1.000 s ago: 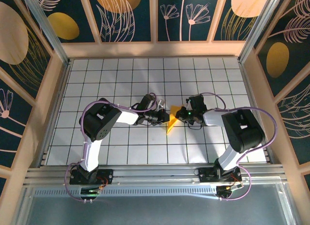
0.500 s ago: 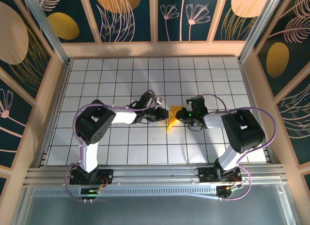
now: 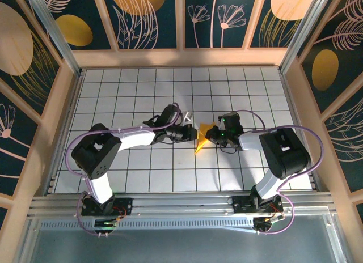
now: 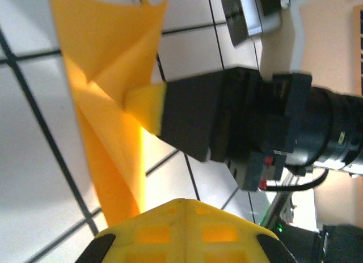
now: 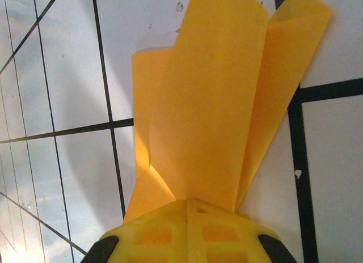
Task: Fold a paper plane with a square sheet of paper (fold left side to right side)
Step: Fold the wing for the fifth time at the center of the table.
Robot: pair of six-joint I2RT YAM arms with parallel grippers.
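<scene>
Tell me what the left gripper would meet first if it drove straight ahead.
The folded orange-yellow paper, not in its jaws; just beyond, probably the right gripper holding the same sheet.

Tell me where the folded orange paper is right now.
In the top external view, the folded paper lies central on the tiled table, between the left gripper and the right gripper, only the right one shut on it.

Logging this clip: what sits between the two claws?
The folded orange-yellow paper, in the top view; only the right claw is shut on it.
</scene>
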